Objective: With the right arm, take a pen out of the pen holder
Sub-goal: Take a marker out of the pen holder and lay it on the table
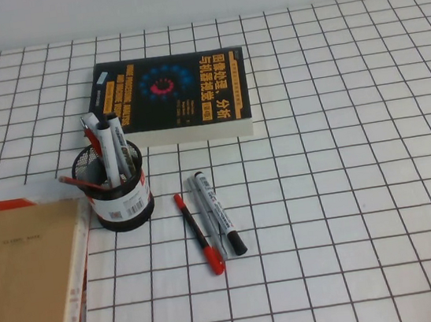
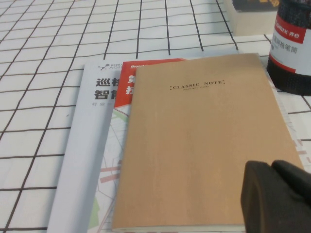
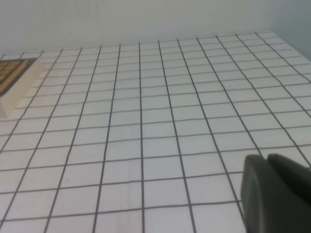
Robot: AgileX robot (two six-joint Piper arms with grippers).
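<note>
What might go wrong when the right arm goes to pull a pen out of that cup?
1. The pens stand crowded and slanted in the mesh pen holder; pulling one may drag a neighbour or tip the holder.
2. The right gripper, shut above bare table, might knock the red pen and marker lying loose beside the holder.
The left gripper hangs over the notebook, out of the way.

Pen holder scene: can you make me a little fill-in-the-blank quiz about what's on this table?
The pen lying nearest the mesh pen holder is ___.
The left end effector, shut, hovers over the notebook titled CLASSIC ___.
The right end effector, shut, hangs over the gridded tablecloth holding ___.
Missing words: red; NOTE; nothing.
</note>
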